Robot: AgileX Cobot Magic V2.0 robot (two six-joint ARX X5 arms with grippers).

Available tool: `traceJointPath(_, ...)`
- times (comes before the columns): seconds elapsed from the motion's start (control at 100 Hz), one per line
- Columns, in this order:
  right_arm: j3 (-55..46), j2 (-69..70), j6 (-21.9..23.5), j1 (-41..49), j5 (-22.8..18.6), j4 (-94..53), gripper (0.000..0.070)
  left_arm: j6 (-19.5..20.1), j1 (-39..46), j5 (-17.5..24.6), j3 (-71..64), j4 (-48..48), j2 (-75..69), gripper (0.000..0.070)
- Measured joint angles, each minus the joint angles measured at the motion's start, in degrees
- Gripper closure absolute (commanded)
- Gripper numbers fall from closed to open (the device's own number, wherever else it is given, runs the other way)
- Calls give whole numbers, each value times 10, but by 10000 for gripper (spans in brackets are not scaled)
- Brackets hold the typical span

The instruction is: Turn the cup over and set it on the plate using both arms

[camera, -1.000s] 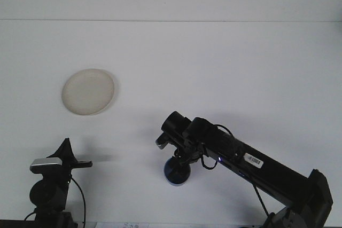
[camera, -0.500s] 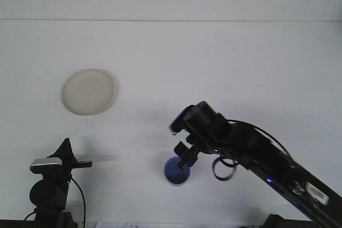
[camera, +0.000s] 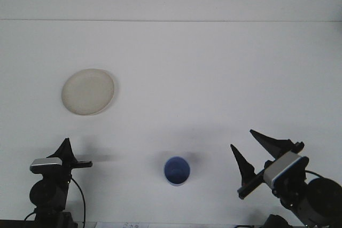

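White table [camera: 214, 68], cup and plate on it. Blue cup [camera: 176, 170] stands mouth-up at the near edge, between both arms, touching neither. Right gripper [camera: 259, 153]: jaws spread, empty. Left gripper [camera: 69, 156]: jaws shut, empty. Flip judged done; next, left arm grasps cup, carries it to cream plate [camera: 88, 91], far left. Path unobstructed.
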Motion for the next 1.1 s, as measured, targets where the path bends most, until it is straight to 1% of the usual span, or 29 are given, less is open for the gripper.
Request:
traceJointPath(0.12,-97,-85,-5,0,0,18,279,-15,0,0,0,1,0,685)
traceJointPath(0.19,-136,-120,-5,0,-1,21,279,-42,0,0,0,1,0,685)
traceJointPath(0.25,-156,-141,-4,0,-3,22,279,-73,0,0,0,1,0,685)
traceJointPath(0.43,-166,-159,3,0,-4,27,279,-140,0,3,0,11,0,688)
traceJointPath(0.5,-166,-159,5,0,-4,29,279,-168,0,26,2,7,0,688)
traceJointPath(0.56,-166,-159,6,0,-4,28,279,-186,0,50,19,-17,5,688)
traceJointPath(0.65,-166,-159,6,0,-4,27,279,-204,0,58,81,-57,29,688)
traceJointPath(0.75,-166,-159,6,0,-3,25,279,-202,0,65,177,-110,72,676)
traceJointPath(0.77,-166,-159,6,0,-3,25,279,-200,0,72,197,-123,84,660)
traceJointPath(0.8,-166,-159,6,0,-3,25,279,-194,0,87,227,-142,105,601)
traceJointPath(0.83,-166,-159,6,0,-4,25,279,-186,0,106,255,-161,126,524)
traceJointPath(0.9,-166,-159,6,0,-4,24,279,-165,-1,161,320,-209,182,316)
traceJointPath(0.91,-166,-159,6,0,-3,24,279,-162,-2,170,330,-216,191,302)
traceJointPath(0.92,-166,-159,6,0,-3,24,279,-160,-2,179,339,-222,199,271)
traceJointPath(0.94,-166,-159,6,0,-3,24,279,-155,-3,197,357,-235,216,241)
traceJointPath(0.97,-166,-159,6,0,-3,24,279,-149,-7,223,384,-254,242,222)
traceJointPath(1.03,-166,-159,5,0,-3,24,279,-140,-20,281,438,-289,295,223)
traceJointPath(1.1,-166,-159,5,0,-3,24,279,-133,-47,339,490,-325,351,223)
